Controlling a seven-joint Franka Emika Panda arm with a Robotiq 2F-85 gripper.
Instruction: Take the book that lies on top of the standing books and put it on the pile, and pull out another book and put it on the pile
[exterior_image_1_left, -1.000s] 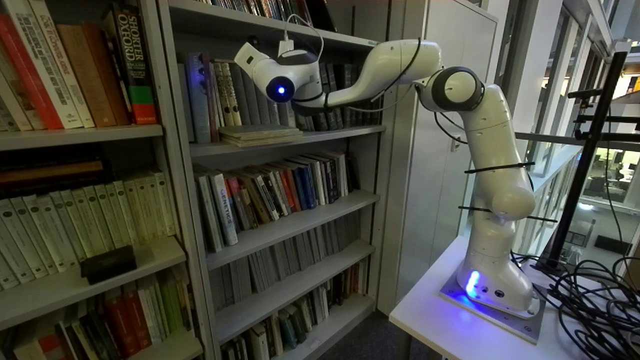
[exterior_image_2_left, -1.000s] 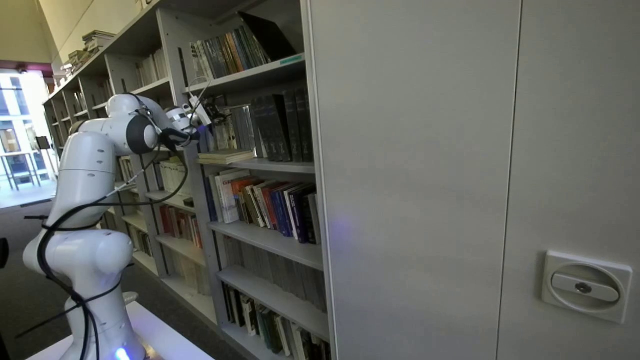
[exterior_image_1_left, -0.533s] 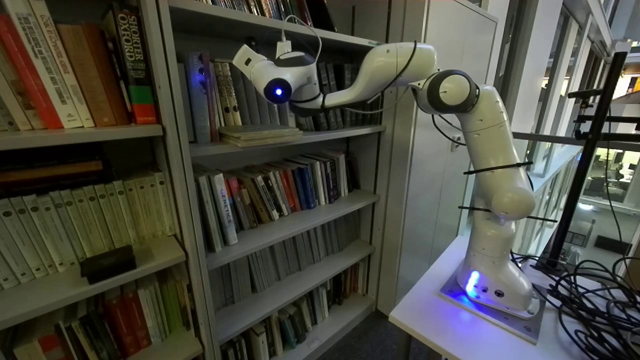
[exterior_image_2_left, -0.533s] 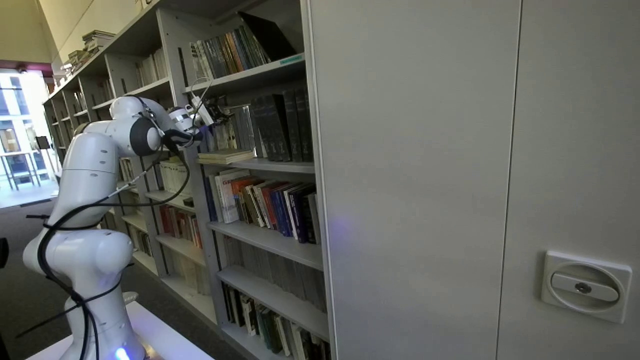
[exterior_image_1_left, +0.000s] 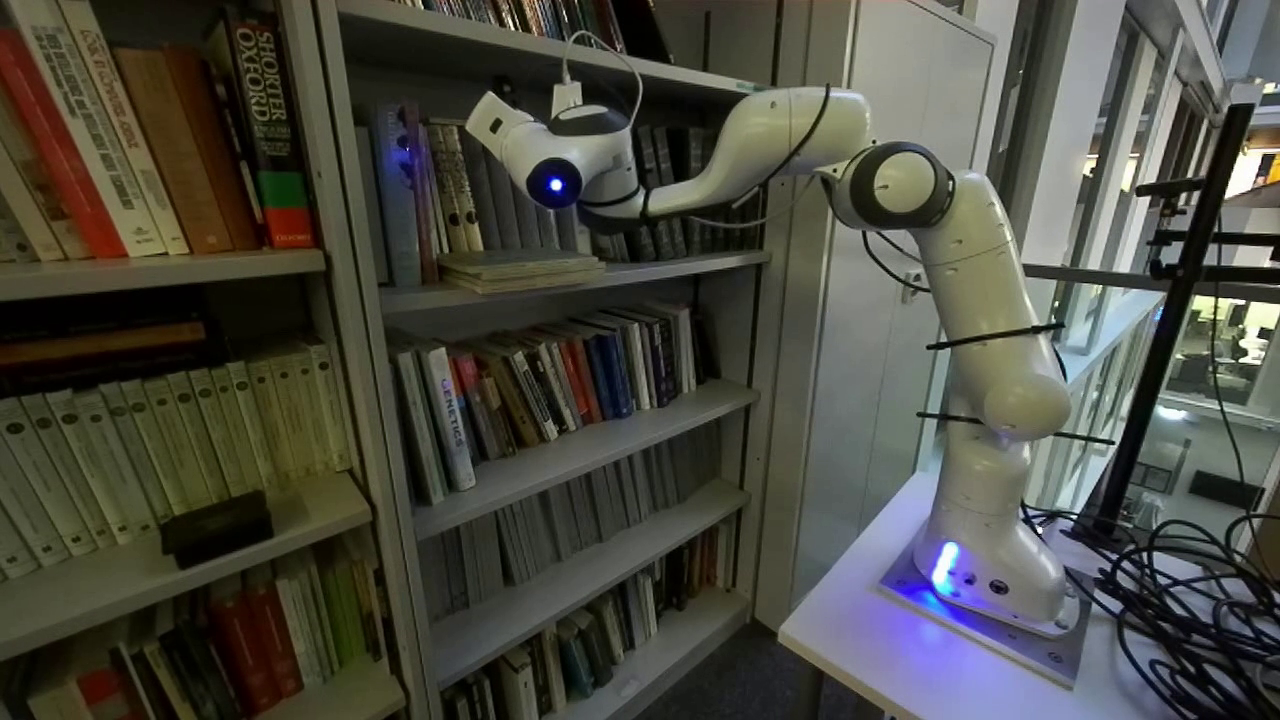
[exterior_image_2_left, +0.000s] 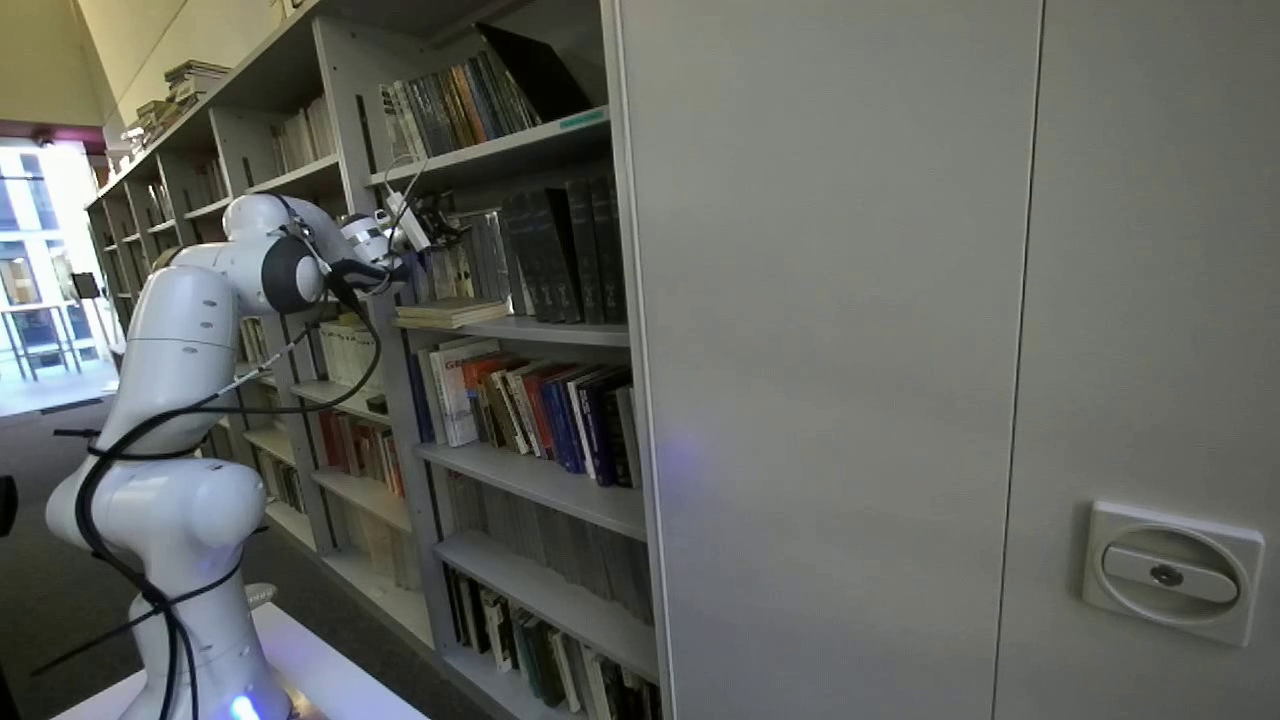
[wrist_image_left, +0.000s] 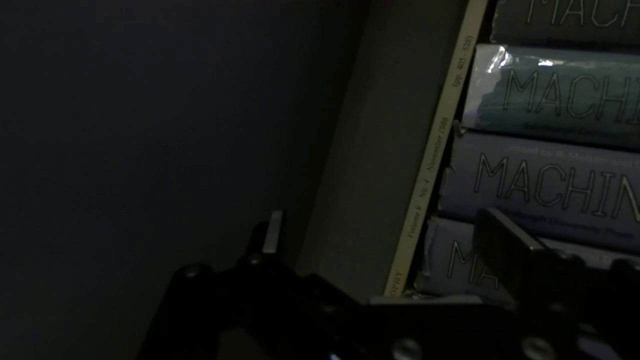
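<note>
A thin cream book spine (wrist_image_left: 425, 185), printed "Volume 9 No. 4 November 1986", lies across the ends of standing books (wrist_image_left: 540, 182) marked "MACHIN…" in the wrist view. My gripper (wrist_image_left: 387, 235) is open. One finger is over the dark space left of the thin spine, the other in front of a standing book's spine. Nothing is held; whether a finger touches is too dark to tell. In an exterior view the gripper (exterior_image_2_left: 442, 224) is small among the upper books; otherwise the hand hides it. The pile (exterior_image_1_left: 520, 270) of thin pale books lies at the shelf's front edge, below the hand, also here (exterior_image_2_left: 452, 313).
A shelf board (exterior_image_1_left: 690, 80) runs just above my hand. A shelf upright (exterior_image_1_left: 345, 200) stands to the left. Dark volumes (exterior_image_2_left: 560, 255) stand farther right on the same shelf, near a grey cabinet door (exterior_image_2_left: 830, 350). A white cable loops above my wrist.
My arm has moved slightly forward toward the upper shelf, and has almost stopped. The pile and the other books have not moved.
</note>
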